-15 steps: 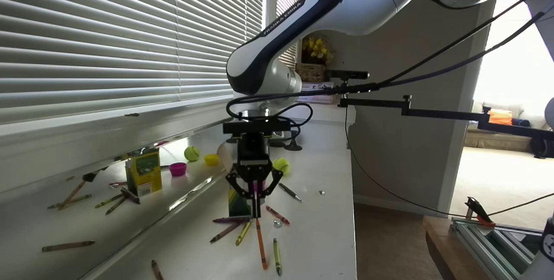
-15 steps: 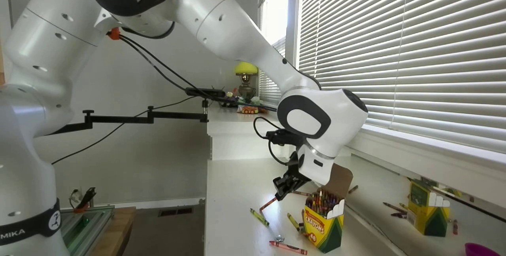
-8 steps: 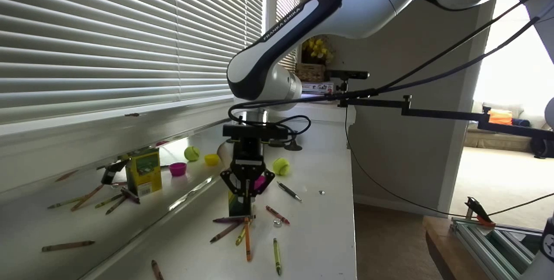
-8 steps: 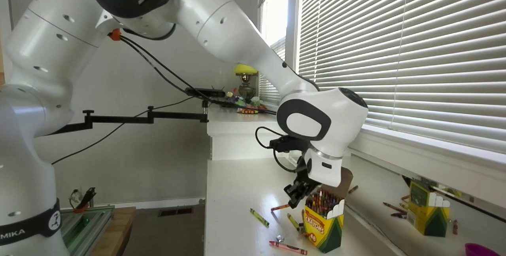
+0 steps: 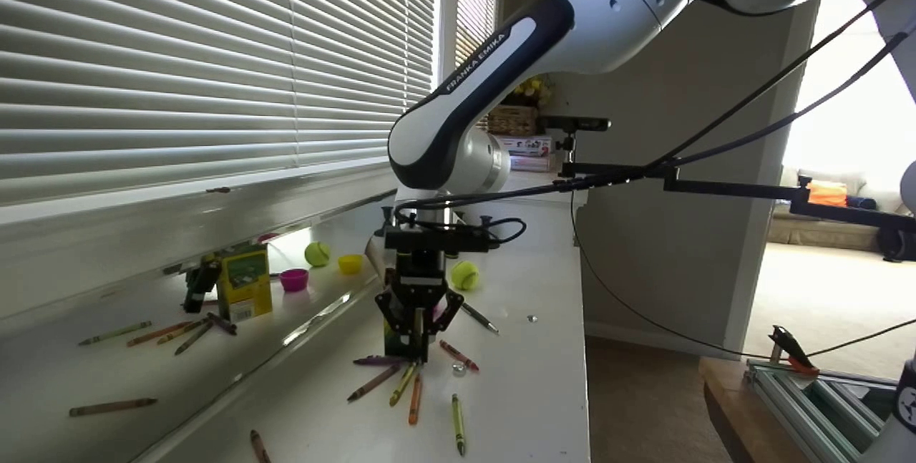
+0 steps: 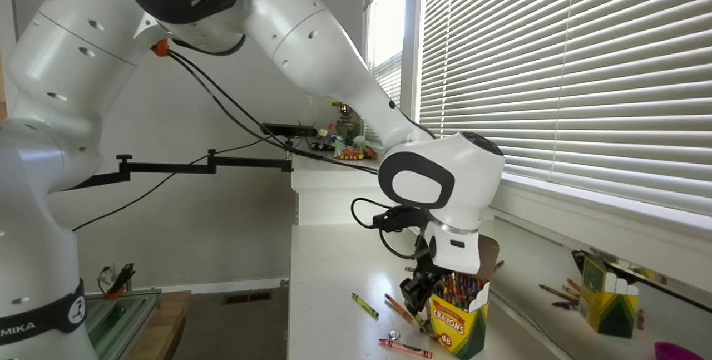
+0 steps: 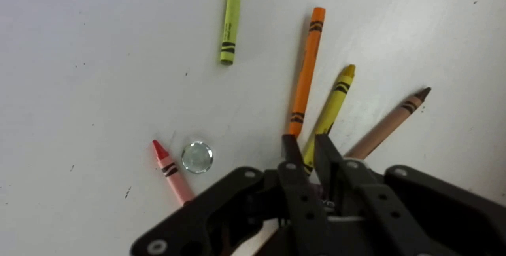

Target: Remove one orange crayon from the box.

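An orange crayon (image 7: pixel 306 74) lies flat on the white counter, its lower end hidden behind one finger (image 7: pixel 290 149) in the wrist view. My gripper (image 7: pixel 305 141) stands slightly open low over the counter. Between the fingers a narrow gap shows, with part of a yellow crayon (image 7: pixel 334 103) visible through it on the surface below. Nothing is clasped. The box (image 6: pixel 459 329), green and yellow, stands upright with its lid up, full of crayons, right beside my gripper (image 6: pixel 414 307). In an exterior view the gripper covers much of the box (image 5: pixel 393 345).
Around the jaws lie a brown crayon (image 7: pixel 387 129), a red crayon (image 7: pixel 176 181), a yellow-green crayon (image 7: pixel 231 22) and a clear glass gem (image 7: pixel 197 157). A pen (image 5: pixel 479 318) and a tennis ball (image 5: pixel 465 275) are farther back. The reflective backsplash mirrors the box (image 5: pixel 243 280).
The gripper has come down close beside the box and its fingers have parted. The orange crayon, earlier hanging tilted from them, now rests on the counter. The box has shifted slightly.
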Motion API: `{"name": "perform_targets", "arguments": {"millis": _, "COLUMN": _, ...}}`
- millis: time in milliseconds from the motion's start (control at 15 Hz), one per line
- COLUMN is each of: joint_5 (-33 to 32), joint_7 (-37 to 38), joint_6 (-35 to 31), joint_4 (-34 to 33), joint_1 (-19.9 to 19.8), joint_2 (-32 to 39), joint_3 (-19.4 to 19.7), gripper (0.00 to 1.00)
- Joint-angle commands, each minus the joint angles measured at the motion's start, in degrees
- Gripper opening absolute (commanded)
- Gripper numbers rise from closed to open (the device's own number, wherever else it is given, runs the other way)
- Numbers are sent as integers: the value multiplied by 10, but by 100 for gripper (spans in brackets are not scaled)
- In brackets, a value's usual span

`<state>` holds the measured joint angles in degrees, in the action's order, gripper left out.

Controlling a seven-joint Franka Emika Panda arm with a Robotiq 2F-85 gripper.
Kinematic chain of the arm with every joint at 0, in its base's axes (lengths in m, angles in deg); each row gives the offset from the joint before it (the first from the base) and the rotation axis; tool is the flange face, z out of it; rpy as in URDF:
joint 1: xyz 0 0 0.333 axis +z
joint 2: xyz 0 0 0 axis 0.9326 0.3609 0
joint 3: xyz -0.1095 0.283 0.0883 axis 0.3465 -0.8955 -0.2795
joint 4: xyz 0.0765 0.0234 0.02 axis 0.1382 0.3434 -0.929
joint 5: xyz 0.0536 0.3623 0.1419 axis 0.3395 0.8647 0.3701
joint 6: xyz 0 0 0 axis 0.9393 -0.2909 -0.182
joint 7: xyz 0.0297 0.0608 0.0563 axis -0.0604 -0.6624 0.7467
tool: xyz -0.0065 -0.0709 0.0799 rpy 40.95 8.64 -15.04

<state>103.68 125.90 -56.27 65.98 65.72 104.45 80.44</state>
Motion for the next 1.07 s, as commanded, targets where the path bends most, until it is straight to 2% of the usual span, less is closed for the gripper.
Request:
{"name": "perform_targets", "arguments": {"millis": 0, "joint_5": -26, "joint_7": -13, "joint_6": -29, "joint_4": 63, "joint_1": 13, "joint_2": -56, "joint_3": 4, "gripper": 48}}
{"name": "perform_targets", "arguments": {"millis": 267, "joint_5": -55, "joint_7": -35, "joint_6": -10, "joint_4": 113, "joint_1": 24, "joint_2": -133, "joint_3": 1, "gripper": 78}}
{"name": "perform_targets", "arguments": {"millis": 467, "joint_5": -105, "joint_7": -63, "joint_6": 23, "joint_4": 131, "joint_1": 34, "joint_2": -188, "joint_3": -2, "gripper": 98}}
{"name": "perform_targets", "arguments": {"millis": 667, "joint_5": -136, "joint_7": -114, "joint_6": 43, "joint_4": 148, "joint_1": 38, "joint_2": -239, "joint_3": -12, "gripper": 100}}
{"name": "perform_targets", "arguments": {"millis": 1000, "joint_5": -226, "joint_7": -164, "joint_6": 47, "joint_4": 148, "joint_1": 41, "joint_2": -300, "joint_3": -23, "gripper": 100}}
